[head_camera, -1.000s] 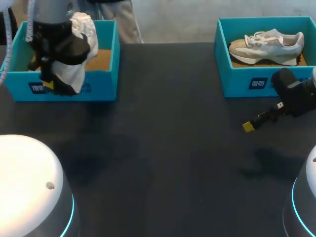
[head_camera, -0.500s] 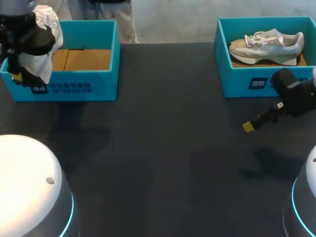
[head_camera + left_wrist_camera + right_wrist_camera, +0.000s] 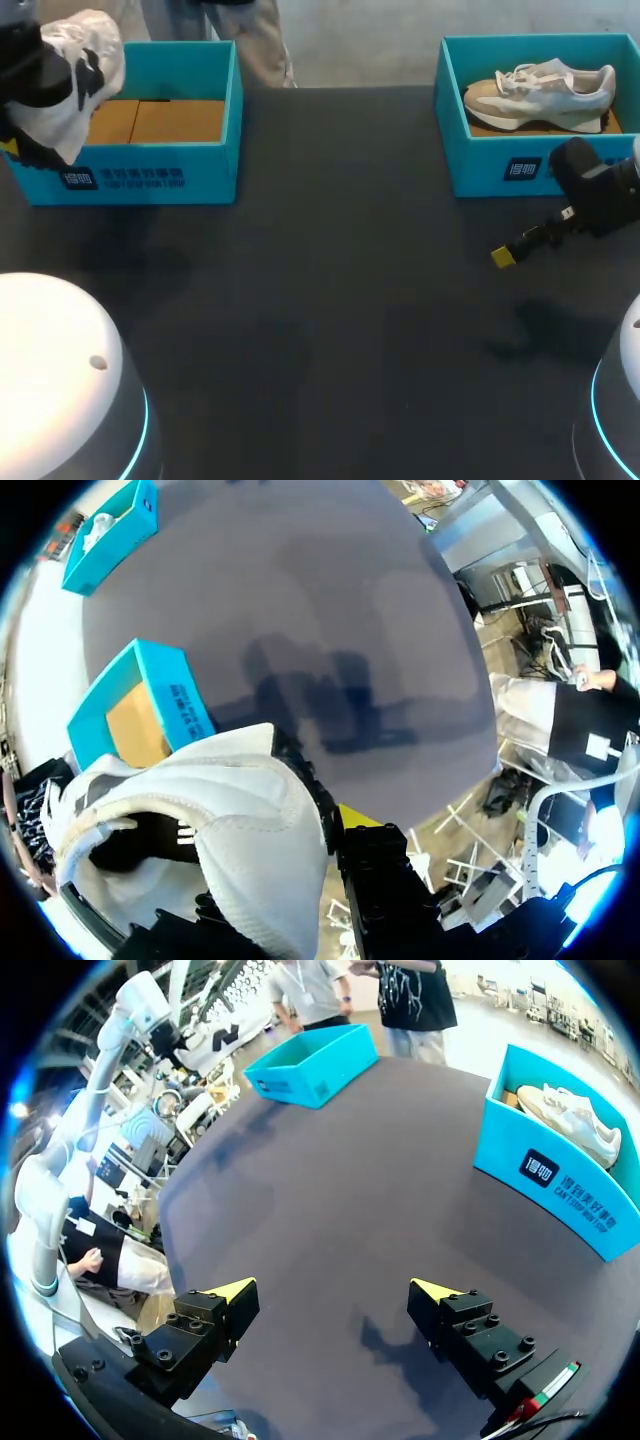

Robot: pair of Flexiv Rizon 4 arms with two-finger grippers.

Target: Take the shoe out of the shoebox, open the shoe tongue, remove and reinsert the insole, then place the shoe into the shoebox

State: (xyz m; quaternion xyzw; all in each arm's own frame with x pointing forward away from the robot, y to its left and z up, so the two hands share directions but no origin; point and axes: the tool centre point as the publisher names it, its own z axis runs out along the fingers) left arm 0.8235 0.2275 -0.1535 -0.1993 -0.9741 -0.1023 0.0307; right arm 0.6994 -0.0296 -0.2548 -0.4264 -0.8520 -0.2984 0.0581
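Two open teal cardboard shoeboxes are standing at the far corners of the dark matte surface, well apart. The left tool is clamping a white fabric sneaker and holding it in the air over the outer end of the left shoebox, whose brown floor is showing bare. The sneaker is therefore out of its box but not yet resting on the surface. In the left wrist view, one yellow fingertip is showing against the sneaker's side. The opposite finger is hidden behind the upper, so the two-sided grip is being inferred from the shoe hanging free. This raised hold is probably serving to clear the box wall, so that the shoe can be carried to the open middle of the surface for tongue and insole work. The right tool is released, its fingers spread wide with nothing between them. It is hovering well above the surface just in front of the right shoebox, which is holding a beige-and-white laced sneaker. That position is likely keeping the right arm out of the transfer path while leaving it near enough to assist. The task is judged to be in its first step.
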